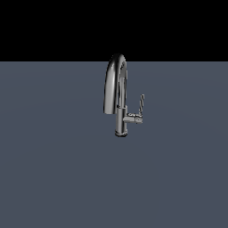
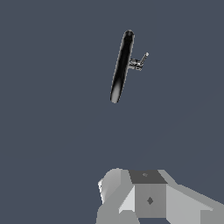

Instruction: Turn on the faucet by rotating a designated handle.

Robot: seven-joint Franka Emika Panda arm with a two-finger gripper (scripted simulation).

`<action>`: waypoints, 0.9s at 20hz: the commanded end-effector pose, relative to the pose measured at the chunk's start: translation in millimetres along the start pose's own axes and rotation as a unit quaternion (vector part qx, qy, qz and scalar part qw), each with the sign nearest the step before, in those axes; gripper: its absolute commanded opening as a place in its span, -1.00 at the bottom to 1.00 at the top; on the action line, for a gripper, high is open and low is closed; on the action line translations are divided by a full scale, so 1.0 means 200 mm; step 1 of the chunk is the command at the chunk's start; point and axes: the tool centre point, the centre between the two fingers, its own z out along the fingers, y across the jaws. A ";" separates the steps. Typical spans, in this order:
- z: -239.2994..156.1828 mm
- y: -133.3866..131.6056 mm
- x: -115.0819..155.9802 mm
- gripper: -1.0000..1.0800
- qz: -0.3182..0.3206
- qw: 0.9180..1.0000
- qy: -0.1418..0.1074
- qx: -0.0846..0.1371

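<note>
A small chrome faucet (image 1: 116, 95) stands on the flat grey table (image 1: 53, 169), its arched spout curling over toward the exterior view's left. The handle (image 1: 140, 106), a thin flat lever, rises nearly upright from a short stub on the body's side, toward the exterior view's right. In the wrist view the faucet (image 2: 121, 68) sits well apart from the grey gripper body (image 2: 148, 199); the fingers seem out of frame, so I cannot tell their state
</note>
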 end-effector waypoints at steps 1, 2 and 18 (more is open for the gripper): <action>0.00 0.00 0.03 -1.00 0.008 1.000 -0.006 0.008; 0.01 0.00 0.04 -1.00 0.012 1.000 -0.010 0.012; 0.10 0.07 0.44 -1.00 0.128 0.978 -0.101 0.128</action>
